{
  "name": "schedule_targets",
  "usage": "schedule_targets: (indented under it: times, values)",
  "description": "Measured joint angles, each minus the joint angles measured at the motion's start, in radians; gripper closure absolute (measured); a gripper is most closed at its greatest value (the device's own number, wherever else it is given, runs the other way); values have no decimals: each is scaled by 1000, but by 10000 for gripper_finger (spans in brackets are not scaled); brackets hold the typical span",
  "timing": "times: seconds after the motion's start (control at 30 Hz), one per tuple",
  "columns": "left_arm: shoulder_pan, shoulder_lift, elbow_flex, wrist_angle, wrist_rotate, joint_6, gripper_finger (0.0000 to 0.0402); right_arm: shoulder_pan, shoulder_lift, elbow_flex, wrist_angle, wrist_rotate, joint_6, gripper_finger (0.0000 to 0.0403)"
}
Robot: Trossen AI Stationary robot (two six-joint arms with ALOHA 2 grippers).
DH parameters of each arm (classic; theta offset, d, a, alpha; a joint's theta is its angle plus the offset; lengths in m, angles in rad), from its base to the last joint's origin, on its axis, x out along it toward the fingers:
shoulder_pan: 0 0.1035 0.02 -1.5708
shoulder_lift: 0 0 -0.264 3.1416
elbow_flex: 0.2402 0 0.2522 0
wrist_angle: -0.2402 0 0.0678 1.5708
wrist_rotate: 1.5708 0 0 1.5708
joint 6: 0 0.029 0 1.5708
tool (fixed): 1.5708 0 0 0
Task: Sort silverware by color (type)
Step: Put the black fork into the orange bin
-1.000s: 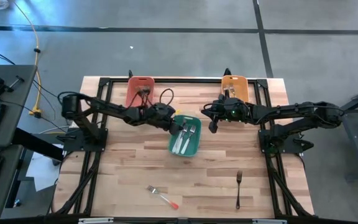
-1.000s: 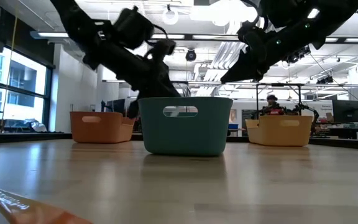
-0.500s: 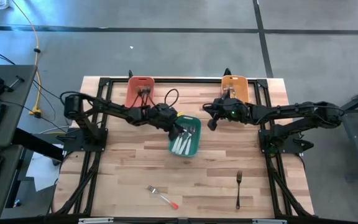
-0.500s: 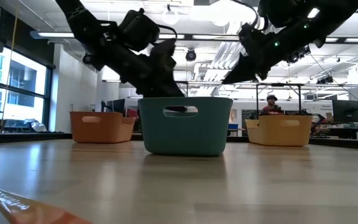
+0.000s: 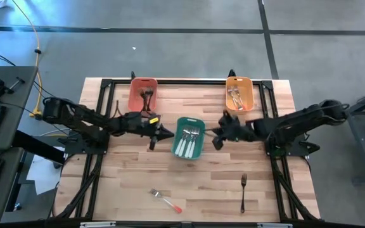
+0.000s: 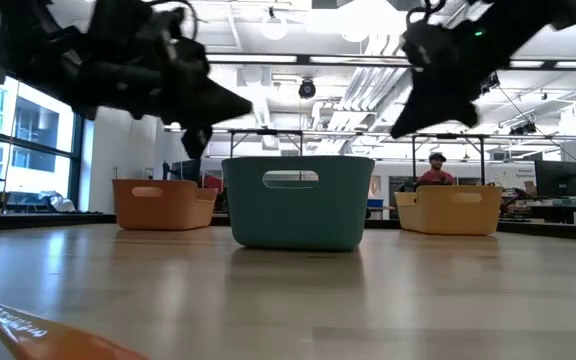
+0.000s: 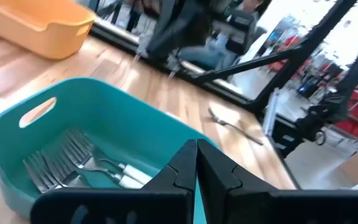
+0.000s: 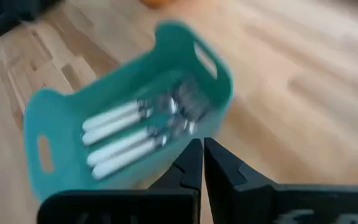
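Two claws have both backed off the teal bin (image 5: 188, 137), left gripper (image 5: 159, 133) and right gripper (image 5: 217, 137) clenched and empty on either side, white-handled forks (image 5: 187, 140) now inside between them, orange fork (image 5: 165, 201) and dark fork (image 5: 243, 192) still out front.

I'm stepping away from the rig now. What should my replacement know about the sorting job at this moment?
Left gripper: shut, empty, just left of the teal bin.
Right gripper: shut, empty, just right of that bin.
Done: white-handled forks in the teal bin; dark-handled pieces in the salmon bin; some silverware in the orange bin.
Left: orange-red-handled fork and dark fork lie on the table near the front edge.
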Motion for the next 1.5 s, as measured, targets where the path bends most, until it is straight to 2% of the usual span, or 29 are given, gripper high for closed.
schedule_targets:
  times: [0.2, 0.37, 0.63, 0.77, 0.87, 1.0, 1.13, 1.33, 1.5]
  values:
    - [-7, -8, -70, 94, -27, 32, 399, 226, 44, 0, -181, 32, 509, 403]
    - [-6, -7, -71, 95, -31, 60, 399, 409, 147, -1, -257, -39, 916, 403]
    - [-2, -7, -71, 87, -10, 60, 399, 600, 348, 160, -400, -215, 1319, 402]
    - [-2, -7, -71, 86, -9, 57, 399, 661, 439, 236, -405, -326, 1473, 384]
    - [-2, -7, -71, 87, -3, 42, 399, 695, 499, 288, -419, -374, 1560, 348]
    - [-2, -7, -71, 88, 27, 53, 399, 707, 559, 355, -511, -462, 1596, 295]
    - [-2, -7, -71, 89, 42, 56, 399, 705, 575, 400, -617, -494, 1609, 265]
    - [-2, -7, -71, 88, 43, 61, 399, 703, 575, 406, -707, -538, 1615, 270]
    - [-1, -7, -71, 88, 43, 71, 399, 695, 575, 374, -660, -522, 1611, 301]
